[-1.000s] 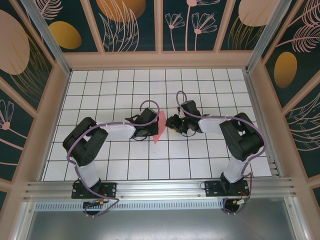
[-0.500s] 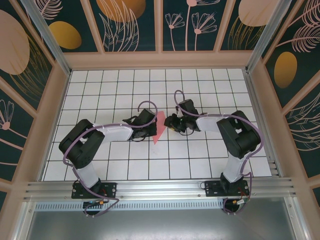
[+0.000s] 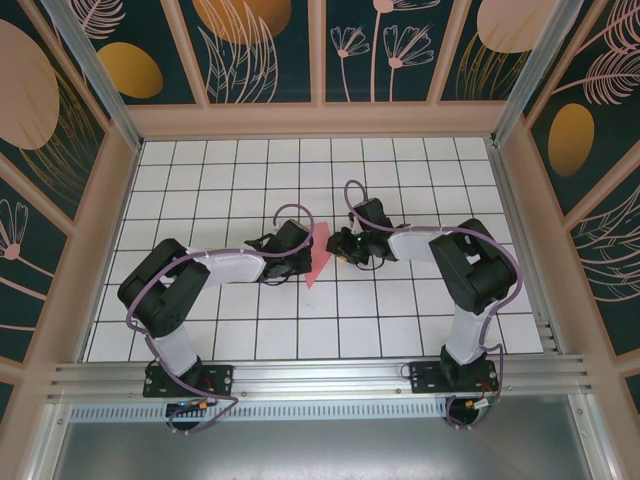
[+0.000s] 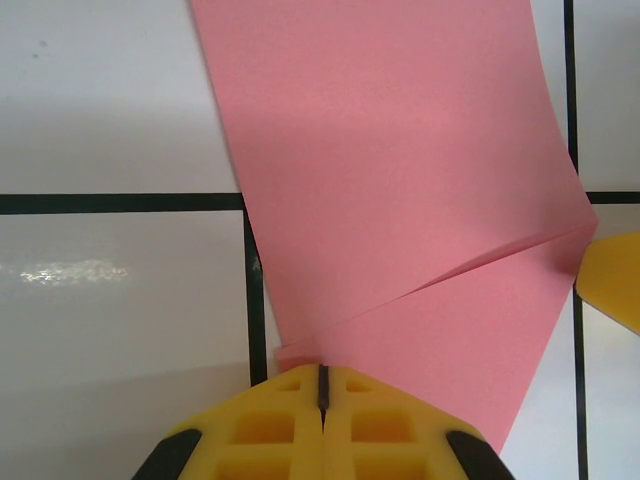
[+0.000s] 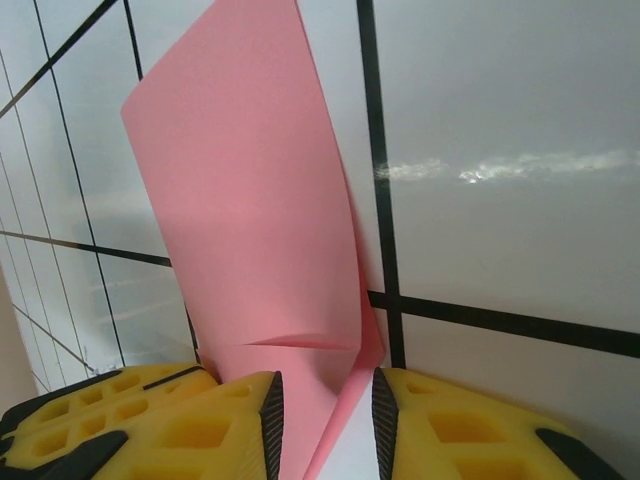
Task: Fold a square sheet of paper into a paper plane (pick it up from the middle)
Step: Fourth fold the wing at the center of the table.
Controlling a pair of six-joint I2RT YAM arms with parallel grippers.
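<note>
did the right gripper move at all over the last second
Yes, slightly. Judged against the grid lines of the table, the right gripper has edged left, closer to the pink paper.

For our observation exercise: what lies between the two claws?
The folded pink paper lies between the left claw and the right claw, as the top view shows.

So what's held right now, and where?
Cannot tell: left gripper shut at a folded corner of the paper; right gripper, jaws open, straddles its opposite edge.
</note>
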